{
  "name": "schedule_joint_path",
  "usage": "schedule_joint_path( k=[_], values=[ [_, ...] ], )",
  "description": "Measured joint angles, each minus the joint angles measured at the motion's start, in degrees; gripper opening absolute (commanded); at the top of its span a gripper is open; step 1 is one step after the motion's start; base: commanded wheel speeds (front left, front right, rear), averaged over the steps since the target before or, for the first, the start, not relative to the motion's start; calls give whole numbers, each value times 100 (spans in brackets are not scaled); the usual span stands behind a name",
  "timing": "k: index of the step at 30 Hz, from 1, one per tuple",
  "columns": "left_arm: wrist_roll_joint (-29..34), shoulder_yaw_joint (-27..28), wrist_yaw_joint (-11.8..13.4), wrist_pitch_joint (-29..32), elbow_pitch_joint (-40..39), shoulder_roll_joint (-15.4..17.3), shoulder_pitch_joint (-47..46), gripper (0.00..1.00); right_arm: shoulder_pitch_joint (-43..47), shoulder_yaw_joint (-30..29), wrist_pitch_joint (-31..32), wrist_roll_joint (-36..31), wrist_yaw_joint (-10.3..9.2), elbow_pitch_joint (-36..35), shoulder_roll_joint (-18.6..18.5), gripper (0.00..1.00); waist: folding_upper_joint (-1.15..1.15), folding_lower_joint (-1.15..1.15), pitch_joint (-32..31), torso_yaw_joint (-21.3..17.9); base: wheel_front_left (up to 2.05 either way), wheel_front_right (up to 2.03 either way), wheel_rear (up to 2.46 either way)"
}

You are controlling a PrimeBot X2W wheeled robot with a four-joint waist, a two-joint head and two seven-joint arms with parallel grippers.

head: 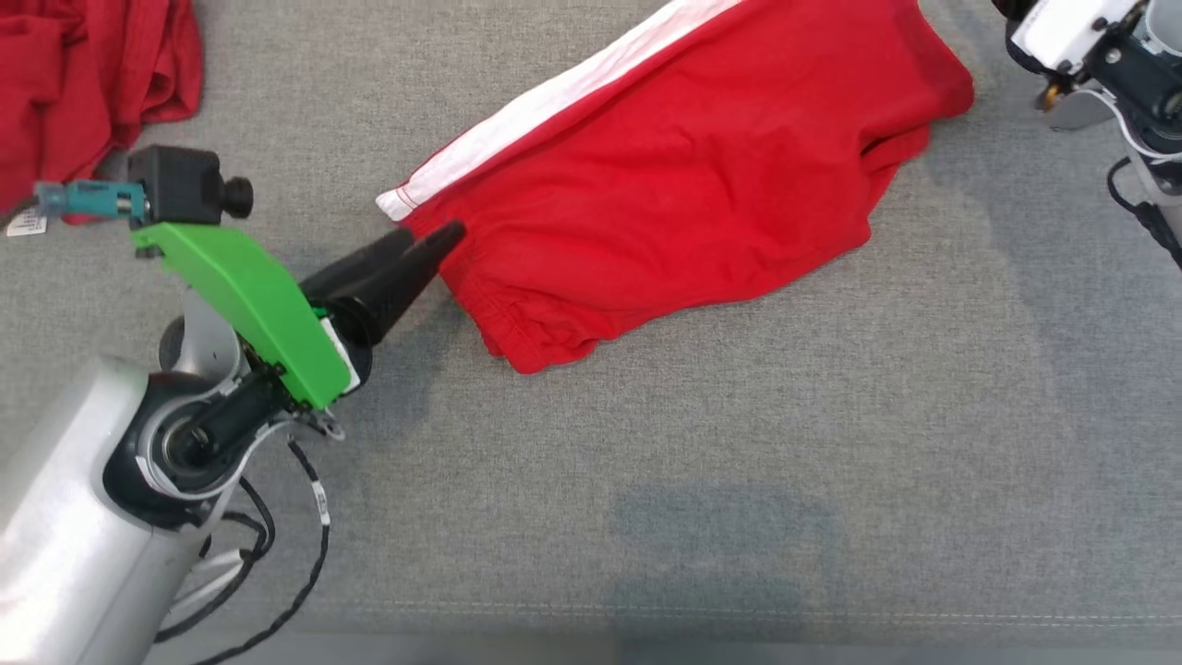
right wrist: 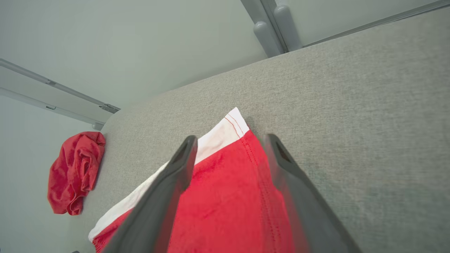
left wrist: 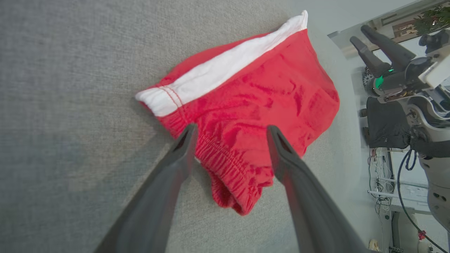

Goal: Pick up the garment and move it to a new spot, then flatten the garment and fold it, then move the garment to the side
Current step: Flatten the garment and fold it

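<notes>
The garment (head: pixel 683 185) is a pair of red shorts with a white side stripe, folded over on the grey fabric surface. My left gripper (head: pixel 432 235) is at its elastic waistband corner. In the left wrist view the left gripper (left wrist: pixel 232 129) stands open, fingers straddling the gathered waistband of the garment (left wrist: pixel 263 95) without gripping it. In the right wrist view my right gripper (right wrist: pixel 229 140) is open just above the garment (right wrist: pixel 225 211), near its striped hem corner. The left wrist view also shows the right gripper (left wrist: pixel 361 35) raised beyond the shorts, fingers apart.
A second crumpled red cloth (head: pixel 83 83) lies at the far left, also seen as the red cloth (right wrist: pixel 75 172) near the surface's rim. The grey fabric surface (head: pixel 739 462) spreads wide in front of the shorts. The right arm's wrist (head: pixel 1090 46) sits at the top right.
</notes>
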Motion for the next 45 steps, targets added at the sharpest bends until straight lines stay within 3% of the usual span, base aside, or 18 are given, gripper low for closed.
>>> schedule_joint_path(
  k=[7, 27, 45],
  values=[
    [-101, 20, 0, -148, -47, -88, 513, 100, 533, -148, 205, 235, 0, 51, -224, 100, 0, 0, -74, -93, 0, 0, 0],
    [-145, -68, 1, -246, 214, -368, 589, 100, 855, -76, 505, 583, 9, -172, 21, 100, 0, 0, 143, -69, 0, 0, 0],
    [41, -421, -1, 68, 360, -292, 603, 100, 863, 80, 873, 591, 14, -408, -7, 100, 0, 0, 38, -69, 0, 0, 0]
  ],
)
